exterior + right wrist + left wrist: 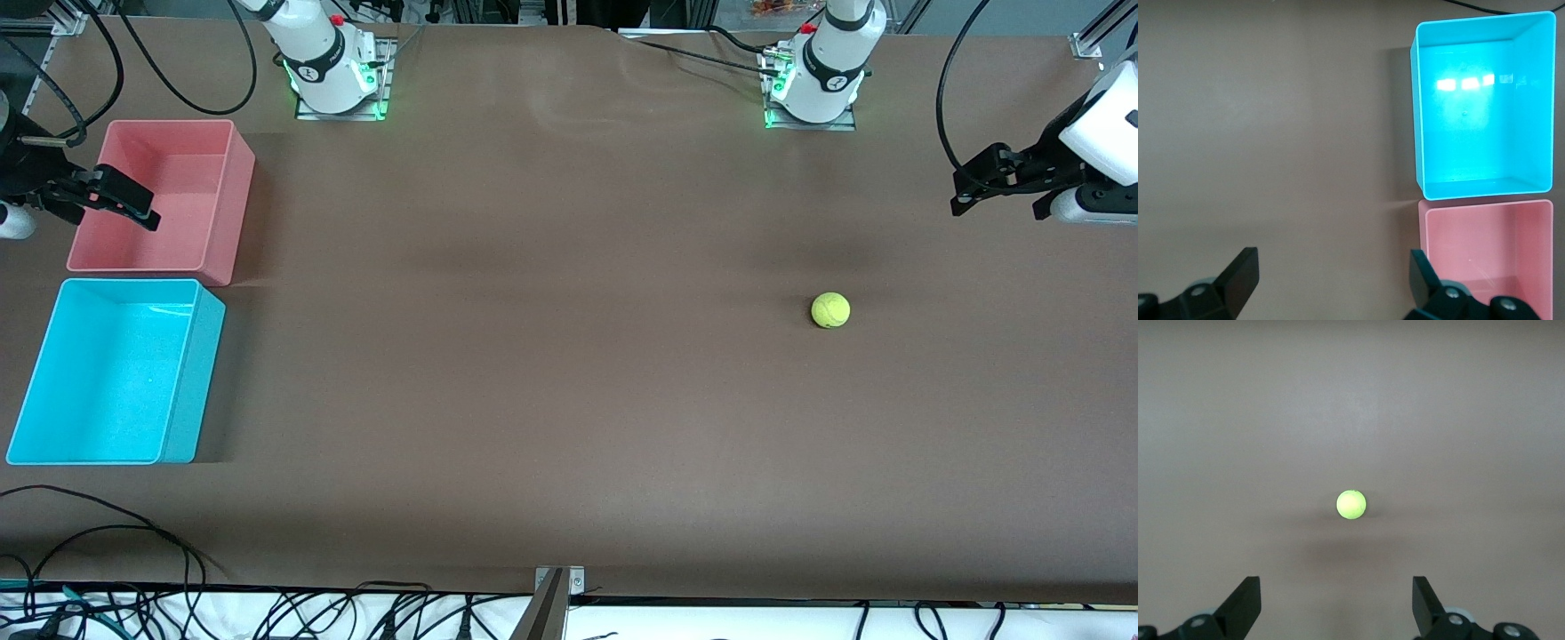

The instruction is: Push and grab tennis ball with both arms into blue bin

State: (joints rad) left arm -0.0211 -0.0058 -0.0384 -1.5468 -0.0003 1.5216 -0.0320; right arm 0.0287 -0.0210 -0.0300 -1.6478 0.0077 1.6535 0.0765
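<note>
While both claws hang wide, the tennis ball (830,310) (untouched) lies near the left claw (996,197).

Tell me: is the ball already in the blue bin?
No, the ball lies on the bare table near the left arm's end; the blue bin is empty.

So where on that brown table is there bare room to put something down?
Nearly everywhere: the wide stretch between the tennis ball and the two bins is bare. It is crowded only at the right arm's end, where the blue bin and pink bin sit side by side, the open right gripper over the pink one.
</note>
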